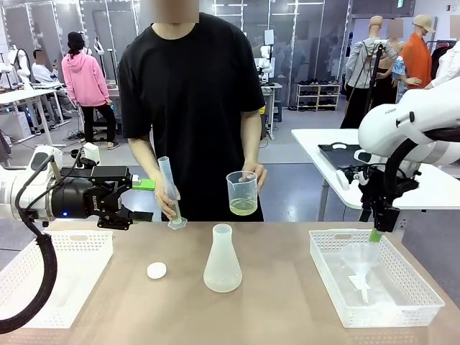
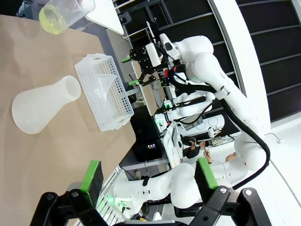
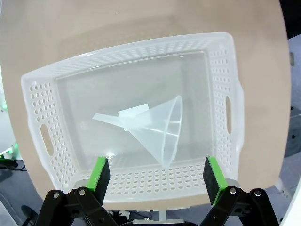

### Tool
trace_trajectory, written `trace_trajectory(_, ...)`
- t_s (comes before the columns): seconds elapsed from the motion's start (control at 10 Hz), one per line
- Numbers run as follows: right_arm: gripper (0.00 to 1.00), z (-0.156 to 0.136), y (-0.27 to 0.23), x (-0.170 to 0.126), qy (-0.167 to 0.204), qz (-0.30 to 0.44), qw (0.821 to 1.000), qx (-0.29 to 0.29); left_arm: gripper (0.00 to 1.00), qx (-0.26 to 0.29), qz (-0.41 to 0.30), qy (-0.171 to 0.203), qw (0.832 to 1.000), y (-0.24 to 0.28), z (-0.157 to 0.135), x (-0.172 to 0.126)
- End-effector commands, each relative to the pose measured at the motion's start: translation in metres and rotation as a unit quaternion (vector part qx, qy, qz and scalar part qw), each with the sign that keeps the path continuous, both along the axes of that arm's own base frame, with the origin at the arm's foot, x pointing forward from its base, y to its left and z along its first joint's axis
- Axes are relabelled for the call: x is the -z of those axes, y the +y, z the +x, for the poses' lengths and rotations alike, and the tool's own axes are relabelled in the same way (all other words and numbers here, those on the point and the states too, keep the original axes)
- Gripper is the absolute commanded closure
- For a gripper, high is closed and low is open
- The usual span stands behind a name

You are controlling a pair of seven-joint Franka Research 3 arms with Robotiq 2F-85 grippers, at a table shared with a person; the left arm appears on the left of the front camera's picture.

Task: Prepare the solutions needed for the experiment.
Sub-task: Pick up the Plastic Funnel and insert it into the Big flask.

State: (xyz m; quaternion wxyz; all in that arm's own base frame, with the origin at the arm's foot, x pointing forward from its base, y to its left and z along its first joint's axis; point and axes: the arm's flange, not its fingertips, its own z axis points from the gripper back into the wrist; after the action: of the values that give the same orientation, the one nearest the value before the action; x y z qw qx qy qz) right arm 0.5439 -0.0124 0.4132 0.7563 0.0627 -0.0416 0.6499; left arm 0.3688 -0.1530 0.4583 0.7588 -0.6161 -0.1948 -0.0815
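**Funnel pickup pending while the person holds the liquid**

At the left a white basket (image 1: 57, 248) sits on the worktop (image 1: 287, 302). Above its far edge the left tool (image 1: 142, 200) hangs level, its pads spread and holding nothing. A small white cap (image 1: 156, 270) lies on the worktop just beyond. The person's hand (image 1: 167, 206) tilts a graduated cylinder (image 1: 167, 180) over the far edge; it looks empty, though its clear wall makes that hard to judge. The conical flask (image 1: 223, 260) stands upright in the middle, uncapped.

Behind it the person's other hand (image 1: 254, 172) holds up a beaker (image 1: 242, 188), and the pale yellow-green solution (image 1: 243, 208) lies shallow in its bottom. At the right the funnel (image 3: 162, 127) lies on its side in the second basket (image 3: 225, 94). The right tool (image 3: 157, 175) hovers straight above it, pads wide apart and empty.

The step in hand seems to be fetching the funnel for the flask. Next, the right tool likely needs to drop and pinch the thin cone wall gently.
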Motion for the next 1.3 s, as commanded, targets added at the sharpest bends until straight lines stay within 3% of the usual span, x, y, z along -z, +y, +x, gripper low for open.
trace_trajectory(0.0, 0.0, 0.011, 0.003, 0.015, 0.019, 0.004, 1.0, -0.001, 0.0, -0.002, -0.013, 0.007, 1.0, -0.003, -0.002, 0.0)
trace_trajectory(0.9, 0.0, 0.021, -0.003, 0.074, 0.098, 0.024, 0.995, -0.016, 0.0, -0.002, -0.013, 0.007, 1.0, -0.003, -0.002, 0.0)
trace_trajectory(1.0, 0.16, 0.023, -0.006, 0.074, 0.099, 0.026, 0.995, -0.009, 0.0, -0.002, -0.013, 0.007, 1.0, -0.003, -0.002, 0.0)
trace_trajectory(1.1, 0.2, 0.023, -0.008, 0.071, 0.103, 0.025, 0.994, -0.012, 0.0, -0.002, -0.013, 0.007, 1.0, -0.003, -0.002, 0.0)
trace_trajectory(1.2, 0.36, 0.024, -0.011, 0.068, 0.106, 0.024, 0.994, -0.021, 0.0, -0.002, -0.013, 0.007, 1.0, -0.003, -0.002, 0.0)
